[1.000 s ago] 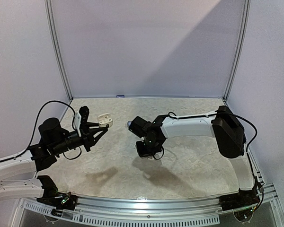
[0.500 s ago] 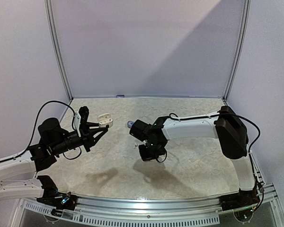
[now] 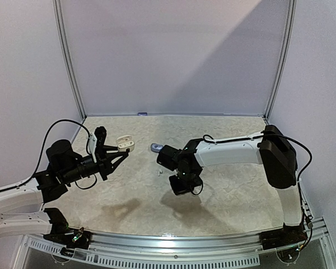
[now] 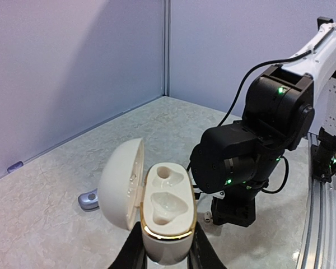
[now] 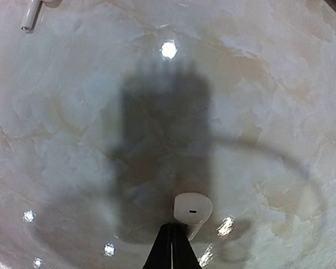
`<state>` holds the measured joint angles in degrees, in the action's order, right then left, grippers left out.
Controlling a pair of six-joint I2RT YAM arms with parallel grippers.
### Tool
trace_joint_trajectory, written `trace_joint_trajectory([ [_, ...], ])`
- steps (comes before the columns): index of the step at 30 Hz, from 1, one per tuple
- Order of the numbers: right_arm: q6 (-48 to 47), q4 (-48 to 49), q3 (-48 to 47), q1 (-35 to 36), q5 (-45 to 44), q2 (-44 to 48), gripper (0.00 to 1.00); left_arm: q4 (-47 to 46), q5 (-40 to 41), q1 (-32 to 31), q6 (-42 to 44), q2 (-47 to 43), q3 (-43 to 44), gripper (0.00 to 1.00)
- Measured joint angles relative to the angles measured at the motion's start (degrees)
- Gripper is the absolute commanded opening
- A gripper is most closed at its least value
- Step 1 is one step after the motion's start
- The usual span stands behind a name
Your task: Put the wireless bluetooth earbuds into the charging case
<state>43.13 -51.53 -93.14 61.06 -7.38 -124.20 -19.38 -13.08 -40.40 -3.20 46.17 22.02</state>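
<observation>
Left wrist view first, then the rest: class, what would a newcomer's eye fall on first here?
The open white charging case, lid swung back and both wells empty, held up in the left pincer, stands out. Next, in the right wrist view, the right pincer shut beside a white earbud on the marbled table, with a second earbud lying at the top left edge.

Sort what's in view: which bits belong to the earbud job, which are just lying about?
Job:
open white charging case, in the left jaws
white earbud, lying by the right jaws
second white earbud, lying loose

Lying about:
silvery-grey item, too small to identify
small purple piece at the far edge
</observation>
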Motion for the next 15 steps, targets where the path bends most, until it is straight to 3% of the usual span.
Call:
trace_joint_trajectory([
  [4, -1.6, -1.2, -1.01, 0.04, 0.72, 0.0, 0.13, -0.02, 0.0, 0.0, 0.0, 0.0, 0.0, 0.0],
  [9, -5.11, -2.78, -7.48, 0.07, 0.26, 0.15, 0.43, -0.02, 0.0, 0.0, 0.09, 0.0, 0.0, 0.0],
  [15, -5.01, -7.23, -13.29, -1.2, -0.9, 1.6, 0.54, -0.02, -0.07, 0.0, 0.2, -0.02, 0.0, 0.0],
])
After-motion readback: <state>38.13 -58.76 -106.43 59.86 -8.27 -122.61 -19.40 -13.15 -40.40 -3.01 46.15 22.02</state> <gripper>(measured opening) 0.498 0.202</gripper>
